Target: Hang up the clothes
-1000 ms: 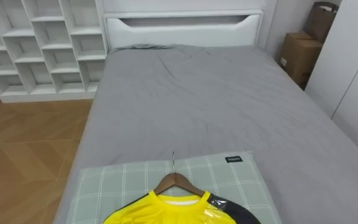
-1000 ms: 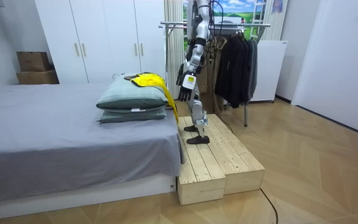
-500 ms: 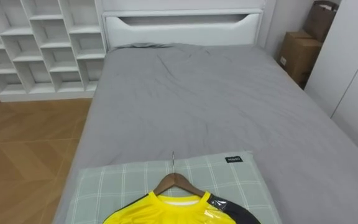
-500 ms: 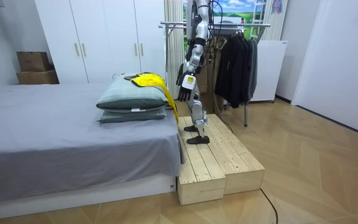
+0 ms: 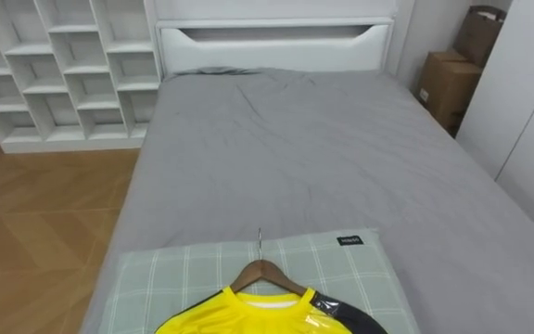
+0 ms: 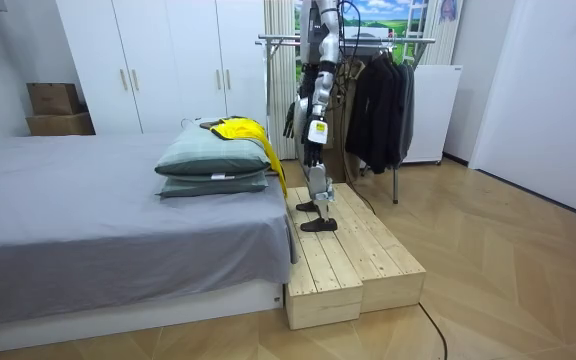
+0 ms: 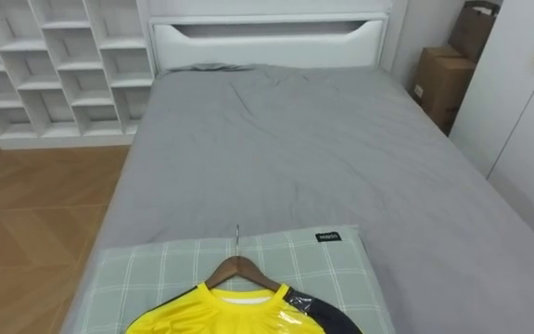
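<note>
yellow shirt (image 5: 248, 317) on hanger (image 5: 265, 273), atop checked pillow (image 5: 346, 271) (grey bed (image 5: 295, 148))

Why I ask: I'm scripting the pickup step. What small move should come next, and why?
Probably raise the left hand forward toward the wooden hanger. The yellow shirt lies on that hanger on the checked pillow at the bed's near end, while the hand hangs beside the robot's body, away from it.
</note>
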